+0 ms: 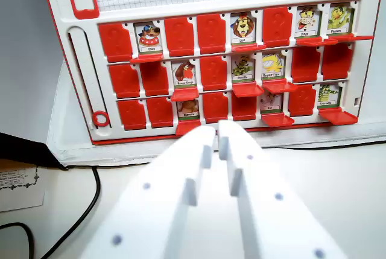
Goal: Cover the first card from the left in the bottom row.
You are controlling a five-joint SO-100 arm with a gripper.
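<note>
White gripper (217,131) enters from 6 o'clock and reaches toward 12 o'clock, its two fingers (199,150) pressed nearly together, clenched on nothing, tips just below the game board (78,90). The board stands at 12 o'clock with three rows of red flaps. In the bottom row, the two flaps at 9 o'clock are covered; the first open card (189,109) sits at about 11 o'clock from the fingertips, its flap (188,127) folded down, just beside the tips. A black cable (84,211) lies at 8 o'clock.
</note>
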